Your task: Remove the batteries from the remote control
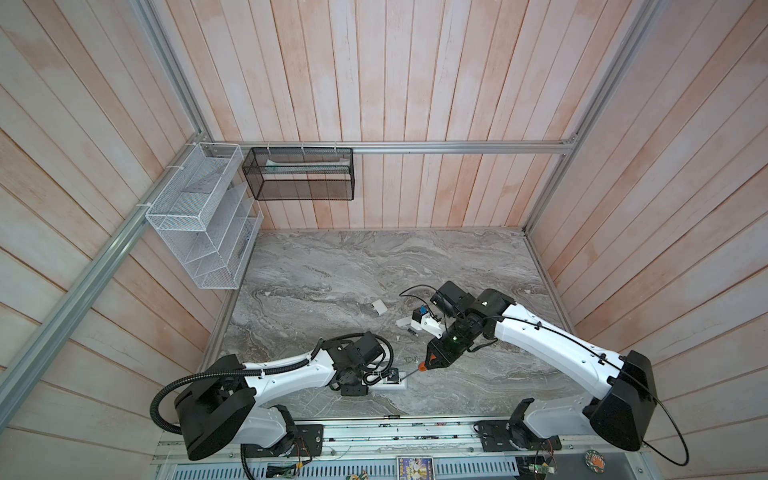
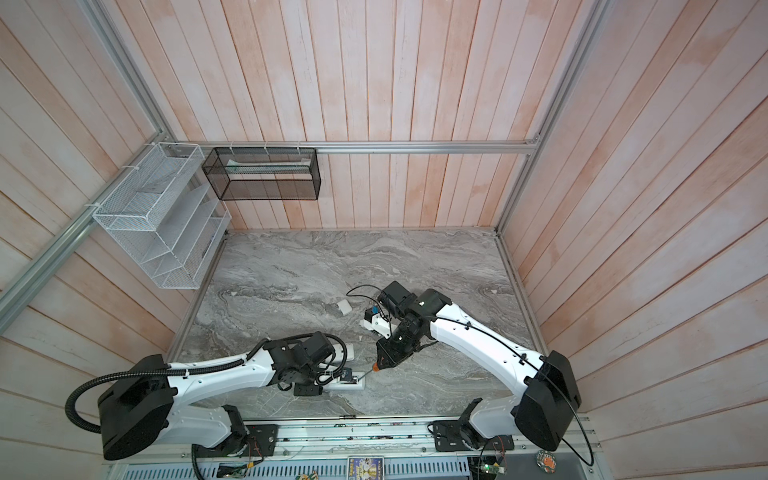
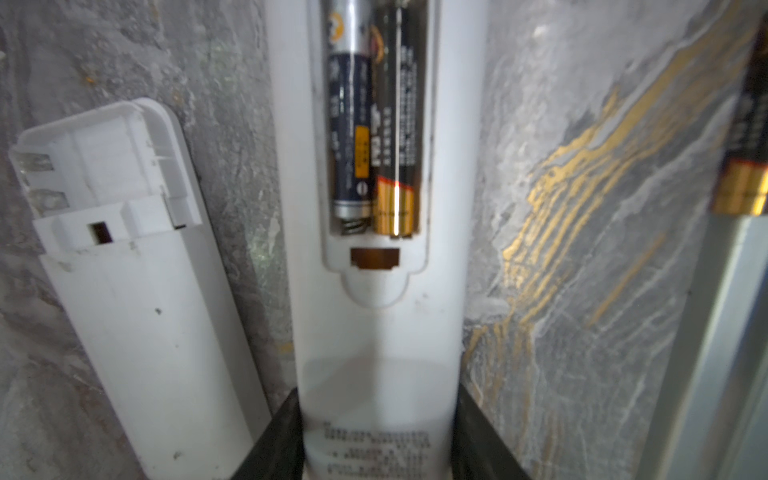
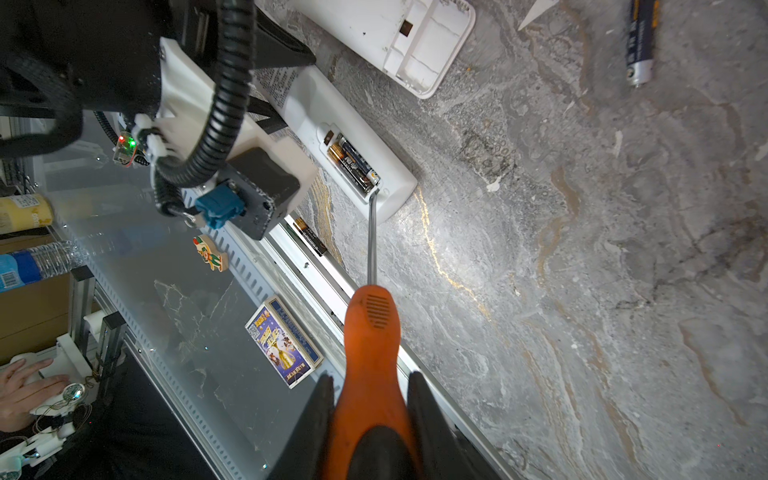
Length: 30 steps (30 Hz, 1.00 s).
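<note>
An orange-handled screwdriver [image 4: 374,332] with a slim steel shaft fills the foreground of the right wrist view. Its handle is clamped between the black jaws of the right gripper [image 4: 371,378]. Its tip sits at the end of the open battery bay of a long white plastic remote control [image 4: 390,183], which lies back-up on the grey marbled worktop [image 4: 582,270]. The jaws of the left gripper [image 3: 378,390] are closed partway, pressing that remote's two long sides at its printed end. Two batteries [image 3: 374,137] lie side by side in the bay: one dark blue with silver ends and a yellow patch, one black with a gold band. A loose dark blue battery [image 4: 642,41] lies well apart from the held remote. A black-and-gold battery [image 4: 311,236] lies near the remote, at the worktop's metal edge. A second white remote [image 3: 137,311], its bay empty, lies just beside the held one.
</note>
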Motion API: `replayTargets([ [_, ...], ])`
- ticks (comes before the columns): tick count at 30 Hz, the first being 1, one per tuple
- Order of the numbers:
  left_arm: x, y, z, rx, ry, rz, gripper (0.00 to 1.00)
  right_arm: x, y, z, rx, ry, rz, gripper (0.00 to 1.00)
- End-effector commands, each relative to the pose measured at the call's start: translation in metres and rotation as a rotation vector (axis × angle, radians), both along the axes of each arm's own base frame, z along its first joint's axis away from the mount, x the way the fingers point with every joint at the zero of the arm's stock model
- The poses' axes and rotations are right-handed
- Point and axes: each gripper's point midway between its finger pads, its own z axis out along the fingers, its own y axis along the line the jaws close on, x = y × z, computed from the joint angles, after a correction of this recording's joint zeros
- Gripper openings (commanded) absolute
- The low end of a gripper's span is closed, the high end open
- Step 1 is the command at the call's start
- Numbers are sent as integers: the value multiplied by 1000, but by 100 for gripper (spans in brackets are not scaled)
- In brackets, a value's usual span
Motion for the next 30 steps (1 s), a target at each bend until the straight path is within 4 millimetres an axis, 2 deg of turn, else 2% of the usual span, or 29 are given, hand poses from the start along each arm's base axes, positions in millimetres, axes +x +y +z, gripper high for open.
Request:
replayTargets([
  [1, -8, 20, -17, 92, 28, 10, 10, 2, 0, -15, -37, 13, -26, 0],
  [10, -9, 20, -18, 91, 35, 7, 9, -3, 0, -18, 26, 14, -81, 0],
  [14, -9, 20, -18, 92, 38, 5, 9, -3, 2, -13, 62, -1, -90, 0],
  [23, -9, 20, -19, 93, 38, 7, 9, -6, -3, -12, 63, -16, -97, 0],
  [30, -9, 20, -18, 92, 40, 8, 9, -11, -3, -23, 63, -25, -98, 0],
])
